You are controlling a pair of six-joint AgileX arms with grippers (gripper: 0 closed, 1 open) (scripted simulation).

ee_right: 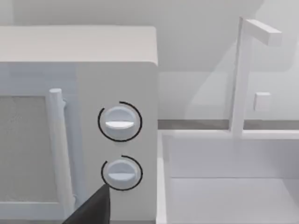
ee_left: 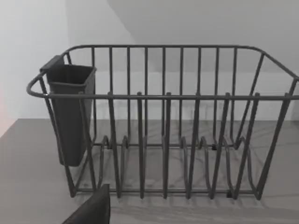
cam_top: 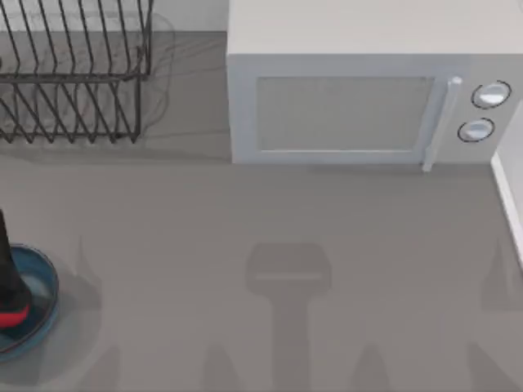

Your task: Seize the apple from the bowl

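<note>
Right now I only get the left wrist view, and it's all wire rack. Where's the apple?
Observer: From above, the apple is at the blue bowl, at the table's left edge.
Operator: Is my arm near it?
Observer: Yes, the left gripper is over that bowl, right at the apple.
Operator: Where's my other arm?
Observer: The right gripper faces the knobs of a white microwave.

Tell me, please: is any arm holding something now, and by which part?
It cannot be told. In the top view a dark left arm stands over the bowl, with the apple at its lower end; the grip itself is hidden.
</note>
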